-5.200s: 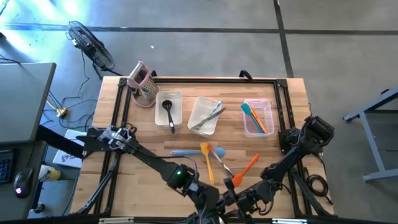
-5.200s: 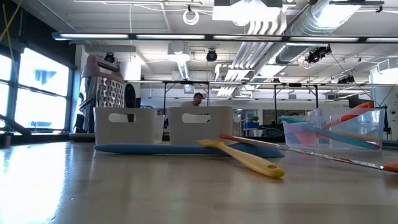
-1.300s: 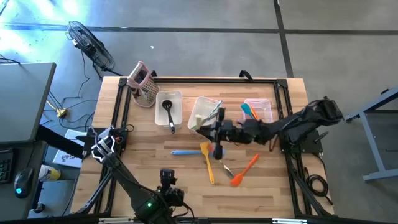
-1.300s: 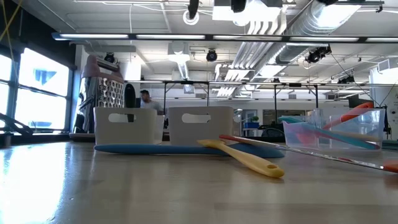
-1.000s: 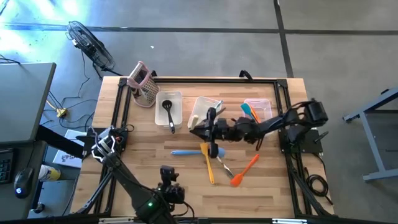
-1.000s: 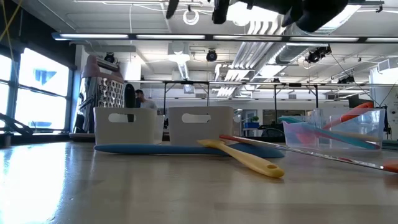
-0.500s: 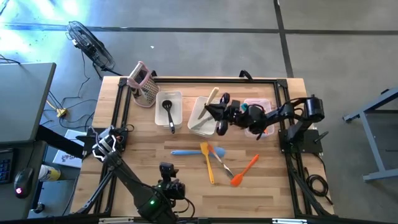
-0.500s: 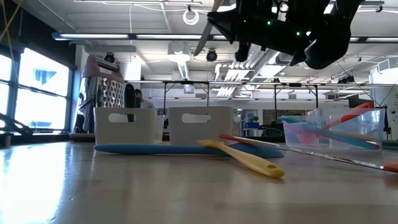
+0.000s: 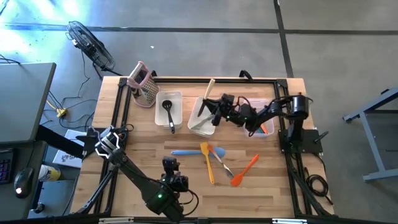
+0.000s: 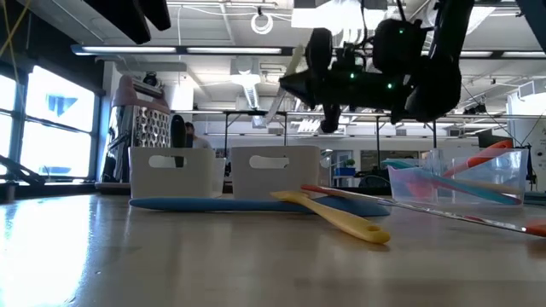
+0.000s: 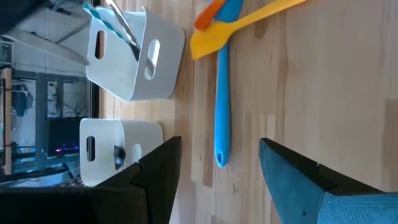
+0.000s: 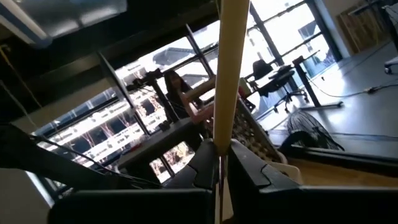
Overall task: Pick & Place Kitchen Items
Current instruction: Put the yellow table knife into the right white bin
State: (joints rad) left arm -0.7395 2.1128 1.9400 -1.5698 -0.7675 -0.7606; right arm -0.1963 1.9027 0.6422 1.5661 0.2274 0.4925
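Observation:
My right gripper [image 9: 211,104] hangs over the middle white bin [image 9: 200,122], shut on a pale cream utensil [image 9: 211,87]. The metal tongs [image 9: 211,115] lie in that bin, and the black ladle [image 9: 169,111] lies in the left bin [image 9: 177,99]. A blue spatula [image 9: 184,152], a yellow one [image 9: 208,164] and an orange one [image 9: 245,170] lie flat on the wood. My left gripper [image 9: 169,163] hovers open near the table's near edge. In its wrist view the blue spatula [image 11: 221,106] lies ahead of its spread fingers. My right gripper pinches the cream utensil's slim handle [image 12: 219,140] between its two fingers. It reaches in about level from the table's right side. The handle's long free part [image 12: 231,68] slants up past the fingertips toward the far edge. The utensil is lifted clear of table and bins.
The right bin [image 9: 268,104] holds blue and orange spatulas. A metal box grater [image 9: 144,87] with a pink handle stands at the far left corner. A second small spatula [image 9: 217,152] and a slim metal utensil [image 9: 226,168] lie among the loose ones. Bare wood lies on the left.
My right gripper has come from near the table's near edge toward the far edge, over the middle bin, and is now shut on the cream utensil. It has rolled, so the handle now slants up toward the far edge. My left gripper has edged toward the blue spatula, still open.

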